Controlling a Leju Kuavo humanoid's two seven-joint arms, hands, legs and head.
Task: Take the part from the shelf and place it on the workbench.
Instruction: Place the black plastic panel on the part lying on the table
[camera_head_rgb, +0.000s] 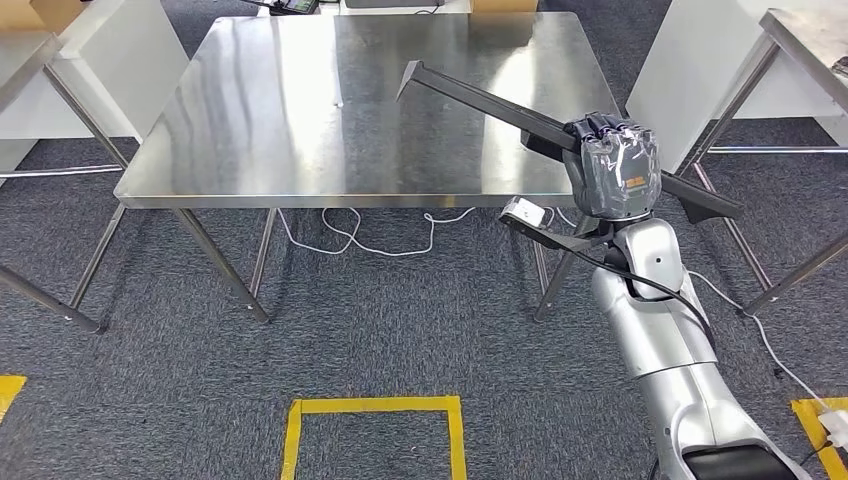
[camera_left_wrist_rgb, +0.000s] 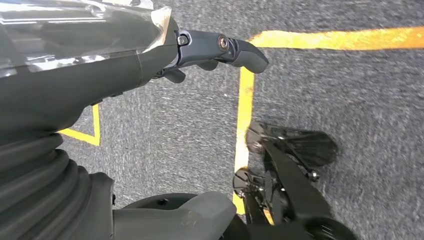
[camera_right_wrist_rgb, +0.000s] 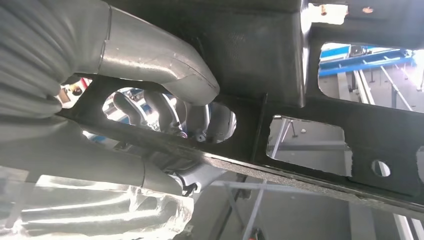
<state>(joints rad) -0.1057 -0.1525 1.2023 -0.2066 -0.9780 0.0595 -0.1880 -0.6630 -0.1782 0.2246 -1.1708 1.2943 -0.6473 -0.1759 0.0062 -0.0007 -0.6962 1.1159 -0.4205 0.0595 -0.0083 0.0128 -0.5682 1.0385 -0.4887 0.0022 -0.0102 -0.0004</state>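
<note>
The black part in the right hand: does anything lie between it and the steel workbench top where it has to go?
Nothing visible does. The right hand holds the black part with its far end already above the workbench, whose top is bare steel beneath and beside it.

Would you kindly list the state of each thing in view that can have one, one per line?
right hand: gripping the black part, fingers wrapped behind it.
black part: held, tilted, its far end above the workbench, not yet set down.
workbench: bare steel top, standing.
left hand: hanging over the carpet floor, holding nothing, fingers apart.
white cable: lying loose under the workbench.
</note>
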